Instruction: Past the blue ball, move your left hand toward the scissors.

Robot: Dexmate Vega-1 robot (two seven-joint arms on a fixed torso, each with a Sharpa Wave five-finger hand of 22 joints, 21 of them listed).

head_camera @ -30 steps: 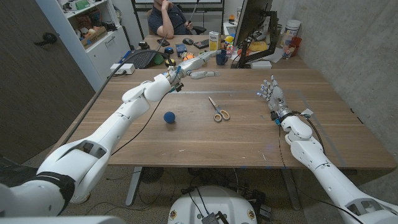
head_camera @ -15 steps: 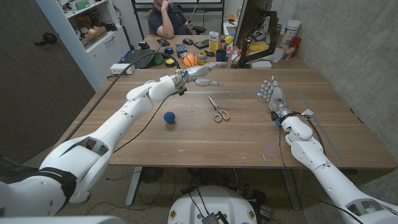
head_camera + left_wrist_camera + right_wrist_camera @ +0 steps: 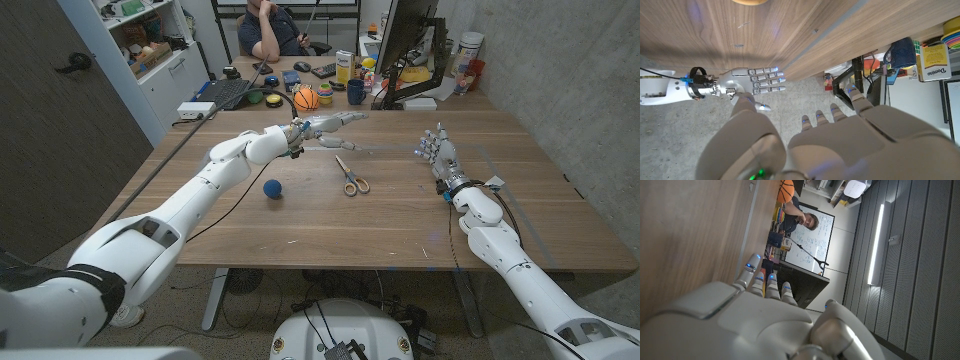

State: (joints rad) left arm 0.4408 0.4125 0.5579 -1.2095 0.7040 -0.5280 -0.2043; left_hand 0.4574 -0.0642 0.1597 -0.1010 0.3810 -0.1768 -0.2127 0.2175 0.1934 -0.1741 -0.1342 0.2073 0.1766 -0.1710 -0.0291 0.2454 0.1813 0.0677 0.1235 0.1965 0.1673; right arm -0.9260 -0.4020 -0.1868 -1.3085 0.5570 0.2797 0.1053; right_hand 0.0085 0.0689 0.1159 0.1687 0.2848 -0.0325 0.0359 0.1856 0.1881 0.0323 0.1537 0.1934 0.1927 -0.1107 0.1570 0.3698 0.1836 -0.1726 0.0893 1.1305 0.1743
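Scissors [image 3: 350, 176] below outstretched left hand [image 3: 330, 122]

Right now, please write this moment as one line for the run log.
left hand: open, beyond blue ball, behind scissors | right hand: open, holds nothing | scissors: untouched

Over the last second the left robot hand [image 3: 335, 122] came down toward the desk [image 3: 300, 215], shifting only slightly toward the robot's right. It started off near the desk's far edge, beyond and slightly right of the blue ball [image 3: 272, 188]. It ended beyond the scissors [image 3: 349, 176], above their blade end, fingers stretched out and holding nothing. The forearm came down with it, uncovering the orange basketball [image 3: 306, 98] on the far desk, which the arm had hidden a second before.
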